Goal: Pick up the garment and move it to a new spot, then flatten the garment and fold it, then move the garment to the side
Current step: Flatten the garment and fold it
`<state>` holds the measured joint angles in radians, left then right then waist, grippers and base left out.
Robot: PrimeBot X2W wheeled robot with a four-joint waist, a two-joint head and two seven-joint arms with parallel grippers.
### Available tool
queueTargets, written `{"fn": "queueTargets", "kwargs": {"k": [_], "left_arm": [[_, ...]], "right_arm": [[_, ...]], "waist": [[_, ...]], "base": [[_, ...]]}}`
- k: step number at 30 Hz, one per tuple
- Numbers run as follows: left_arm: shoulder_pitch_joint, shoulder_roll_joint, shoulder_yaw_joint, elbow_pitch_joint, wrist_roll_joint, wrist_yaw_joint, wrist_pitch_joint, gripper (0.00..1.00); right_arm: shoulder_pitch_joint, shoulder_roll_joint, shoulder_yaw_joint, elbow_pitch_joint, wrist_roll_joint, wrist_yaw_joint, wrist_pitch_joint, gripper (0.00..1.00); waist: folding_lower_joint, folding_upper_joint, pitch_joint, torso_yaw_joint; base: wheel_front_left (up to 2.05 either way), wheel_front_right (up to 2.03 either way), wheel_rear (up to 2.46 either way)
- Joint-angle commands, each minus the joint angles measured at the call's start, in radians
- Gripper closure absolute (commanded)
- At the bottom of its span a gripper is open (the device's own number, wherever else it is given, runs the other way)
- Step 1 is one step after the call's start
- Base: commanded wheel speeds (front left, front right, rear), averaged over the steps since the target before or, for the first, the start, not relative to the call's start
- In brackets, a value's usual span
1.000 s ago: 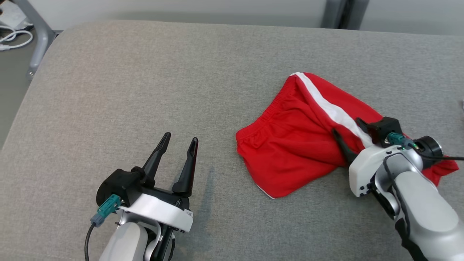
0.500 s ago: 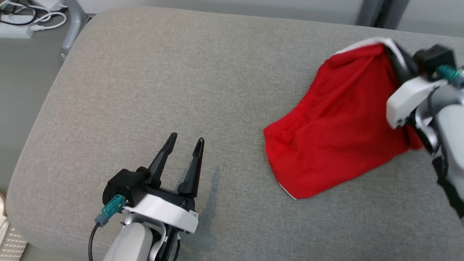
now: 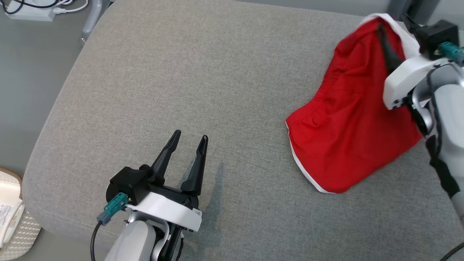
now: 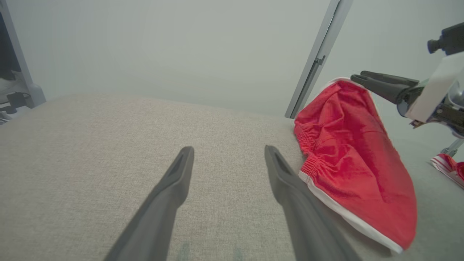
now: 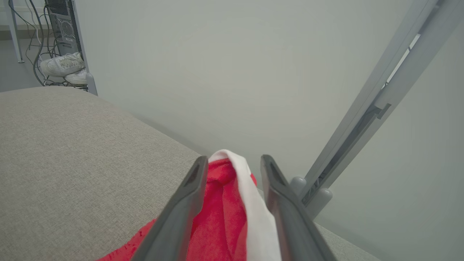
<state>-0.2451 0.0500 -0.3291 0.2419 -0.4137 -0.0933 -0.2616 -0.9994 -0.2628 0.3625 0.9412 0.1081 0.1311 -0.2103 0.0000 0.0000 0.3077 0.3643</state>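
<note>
The garment [image 3: 348,123] is a pair of red shorts with white trim, lying at the right of the grey cushion [image 3: 217,72]. Its white-striped edge is raised toward the far right corner. My right gripper [image 3: 393,25] is at that raised edge. In the right wrist view its fingers stand apart, with red and white cloth [image 5: 221,217] loose between them [image 5: 232,159]. My left gripper [image 3: 191,135] rests open and empty near the front edge, well left of the shorts. The left wrist view shows the shorts [image 4: 348,156] just right of its fingers [image 4: 228,148].
A grey metal post [image 4: 315,61] rises behind the cushion's far right corner. Cables and a power strip [image 3: 32,11] lie on the floor at the upper left. A white basket [image 3: 11,221] sits off the cushion's front left corner. Another red-and-white cloth [image 4: 447,165] lies at the right.
The head camera has shifted. My right gripper gripped the striped edge and lifted it up toward the far right; its fingers have since spread apart. My left arm stayed put.
</note>
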Motion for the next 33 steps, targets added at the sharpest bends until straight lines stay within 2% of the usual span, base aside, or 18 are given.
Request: {"fn": "queueTargets", "kwargs": {"k": [1, 7, 15, 21, 28, 33], "left_arm": [[-0.006, 0.002, 0.003, 0.001, 0.003, 0.005, -0.004, 0.00], [0.009, 0.003, 0.019, 0.013, 0.020, 0.002, -0.004, 0.00], [0.014, 0.003, 0.034, 0.029, 0.035, -0.006, -0.004, 0.00], [-0.009, 0.003, 0.043, 0.103, 0.031, -0.009, -0.004, 0.00], [-0.071, 0.010, 0.053, 0.250, 0.019, 0.000, 0.007, 0.00], [-0.113, 0.018, 0.069, 0.330, -0.004, 0.014, 0.056, 0.00]], "right_arm": [[0.013, 0.002, 0.014, 0.012, 0.013, -0.001, -0.009, 0.00], [0.078, 0.028, 0.069, 0.021, 0.086, -0.001, -0.037, 0.00], [0.194, 0.039, 0.056, -0.086, 0.169, -0.001, -0.054, 0.00], [0.318, 0.056, -0.022, -0.236, 0.194, -0.001, -0.056, 0.00], [0.474, 0.101, -0.151, -0.416, 0.142, -0.001, -0.056, 0.00], [0.552, 0.133, -0.218, -0.503, 0.102, -0.001, -0.056, 0.00]], "waist": [[0.0000, 0.0000, -0.008, -0.012], [0.0000, 0.0000, -0.061, -0.077], [0.0000, 0.0000, -0.101, -0.196], [0.0000, 0.0000, -0.090, -0.306], [0.0000, 0.0000, -0.078, -0.428], [0.0000, 0.0000, -0.068, -0.493]], "base": [[0.00, 0.00, 0.00], [0.00, 0.00, 0.00], [0.00, 0.00, 0.00], [0.00, 0.00, 0.00], [0.00, 0.00, 0.00], [0.00, 0.00, 0.00]]}}
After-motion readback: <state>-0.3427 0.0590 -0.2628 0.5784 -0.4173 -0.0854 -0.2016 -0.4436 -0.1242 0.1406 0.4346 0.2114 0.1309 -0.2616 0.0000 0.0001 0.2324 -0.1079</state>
